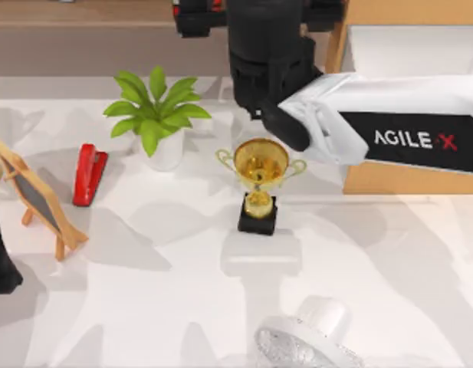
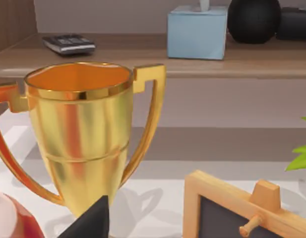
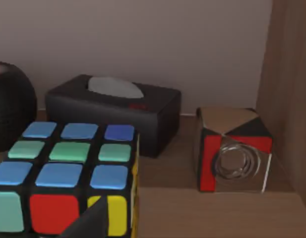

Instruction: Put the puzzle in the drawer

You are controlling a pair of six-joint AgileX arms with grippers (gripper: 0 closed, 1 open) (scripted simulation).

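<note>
The left arm's dark base (image 1: 0, 264) sits left of the trophy (image 1: 260, 180), beyond the small easel chalkboard (image 1: 33, 195), red stapler (image 1: 89, 173) and potted plant (image 1: 155, 115); whether its fingers are open or shut cannot be told. The right arm (image 1: 389, 126) reaches in behind the trophy, beside the drawer (image 1: 389, 178) at the trophy's right. The puzzle (image 3: 68, 176) sits close before the right wrist, near a black tissue box (image 3: 115, 111); whether it is gripped cannot be told.
</note>
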